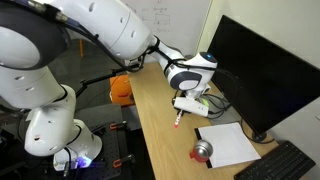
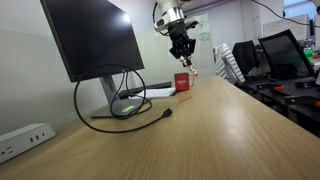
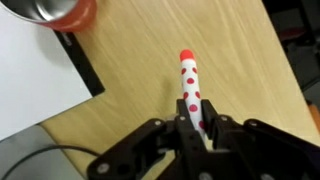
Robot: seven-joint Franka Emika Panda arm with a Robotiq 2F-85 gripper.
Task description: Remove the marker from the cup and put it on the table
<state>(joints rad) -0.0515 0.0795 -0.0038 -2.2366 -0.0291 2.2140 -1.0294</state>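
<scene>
- Cup point(image 3: 55, 10) upper left in wrist view, mostly cropped.
- Marker point(image 3: 189, 85) already out, well apart from cup, pinched at one end by closed hand point(image 3: 197, 128), tip over bare surface point(image 3: 250, 60).
- Left: lower, let go onto surface.

You're in an office: a long light-wood desk surface point(image 2: 210, 130) carries a dark monitor point(image 2: 95, 40) at ten o'clock, looped cables point(image 2: 120, 100) and a keyboard point(image 1: 278, 163). There's a power strip point(image 2: 25, 138) at eight o'clock and an office chair at two o'clock.
</scene>
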